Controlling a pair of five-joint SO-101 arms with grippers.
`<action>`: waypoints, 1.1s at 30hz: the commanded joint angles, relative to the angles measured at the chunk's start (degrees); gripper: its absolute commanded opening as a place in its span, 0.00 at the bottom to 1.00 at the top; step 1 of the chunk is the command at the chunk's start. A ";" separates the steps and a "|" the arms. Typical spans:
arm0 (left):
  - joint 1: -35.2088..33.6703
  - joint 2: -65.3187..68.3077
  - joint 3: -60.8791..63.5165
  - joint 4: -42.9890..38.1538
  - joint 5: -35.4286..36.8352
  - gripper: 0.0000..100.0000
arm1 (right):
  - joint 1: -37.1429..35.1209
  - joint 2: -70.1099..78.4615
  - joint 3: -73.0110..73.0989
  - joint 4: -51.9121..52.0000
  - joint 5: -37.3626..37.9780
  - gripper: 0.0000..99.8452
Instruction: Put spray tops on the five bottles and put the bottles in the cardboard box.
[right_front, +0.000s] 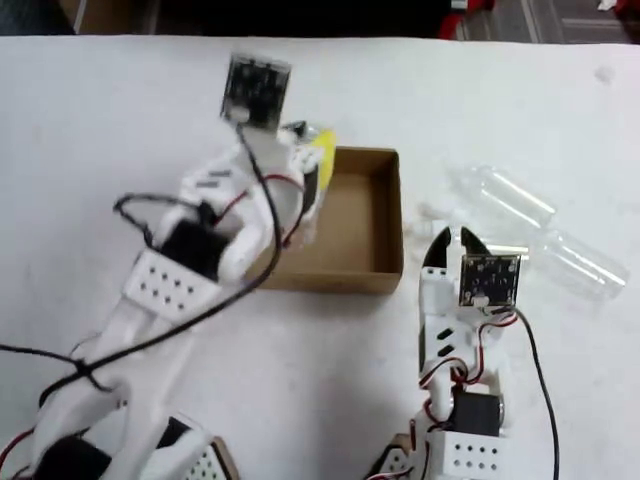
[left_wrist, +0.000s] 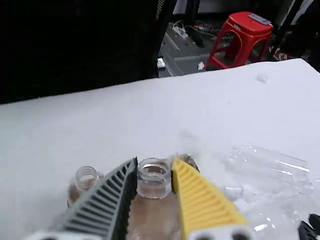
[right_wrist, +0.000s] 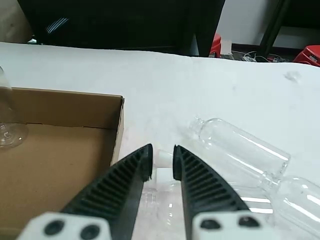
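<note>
The open cardboard box (right_front: 335, 278) sat on the tabletop (right_front: 120, 120). At its left end stood two clear, capless bottles: one bottle (left_wrist: 152, 184) was held at the neck by the left gripper (left_wrist: 154, 162), and another (left_wrist: 86, 179) stood beside it. Three more clear bottles (right_front: 503, 196) (right_front: 585, 262) lay on their sides to the right of the box.

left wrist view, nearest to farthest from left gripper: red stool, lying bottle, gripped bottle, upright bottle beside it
1. Gripped bottle, between left gripper's fingers.
2. Upright bottle, beside the grey finger.
3. Lying bottle, yellow finger's side.
4. Red stool, beyond the table.
</note>
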 joint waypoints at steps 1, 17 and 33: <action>-2.95 -8.22 18.90 -28.22 -1.41 0.02 | -0.31 -0.22 0.35 -0.04 0.53 0.06; -2.77 -12.70 50.81 -63.30 -4.13 0.02 | -0.31 -0.22 0.35 -0.04 0.53 0.06; -0.57 -12.53 55.03 -65.41 1.23 0.02 | -0.31 -0.22 0.35 0.04 0.53 0.06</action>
